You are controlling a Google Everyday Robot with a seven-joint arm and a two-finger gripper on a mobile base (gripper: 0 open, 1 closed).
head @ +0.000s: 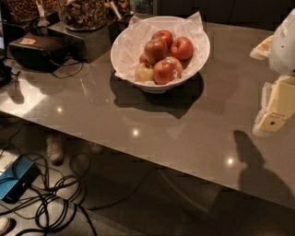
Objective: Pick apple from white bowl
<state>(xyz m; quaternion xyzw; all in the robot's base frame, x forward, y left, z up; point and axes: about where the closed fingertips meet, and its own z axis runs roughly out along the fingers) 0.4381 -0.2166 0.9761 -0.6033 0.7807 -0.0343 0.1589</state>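
Note:
A wide white bowl lined with crumpled white paper stands on the brown table, back centre. It holds several apples. The dull brownish-red apple lies on top in the middle, among brighter red apples and a small yellow-green apple. My gripper is at the right edge of the view, white and cream coloured, above the table and well to the right of the bowl. It holds nothing that I can see.
A dark case with cables lies at the back left. Dark containers of snacks stand behind it. The table's front edge runs diagonally. Cables and a blue box lie on the floor below.

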